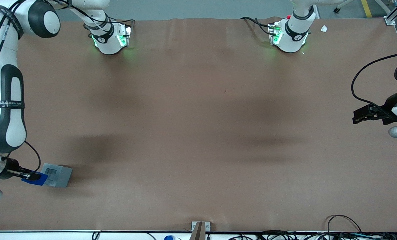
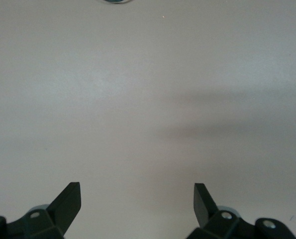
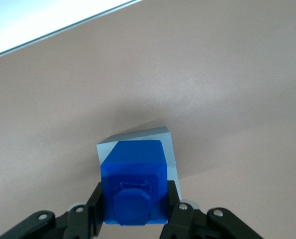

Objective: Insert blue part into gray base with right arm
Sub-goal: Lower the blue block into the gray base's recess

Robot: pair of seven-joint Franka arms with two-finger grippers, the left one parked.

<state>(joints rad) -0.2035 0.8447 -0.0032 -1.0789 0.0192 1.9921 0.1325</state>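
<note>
1. Nearest the front cam, toward the working arm's end of the table: my right arm's gripper (image 1: 30, 176) has its fingers clamped on the blue part (image 3: 134, 181), one each side.
2. Blue part (image 1: 35, 180) hangs just beside the gray base (image 1: 56, 175), overlapping its edge in the wrist view; not in the recess yet.
3. Step in hand, I reckon: carry done, alignment pending.
4. Next move needs centring over the square recess, squaring the part w/ its walls, then straight down. Off-centre risks catching the rim.
5. Farther off: brown table (image 1: 198, 133).
</note>
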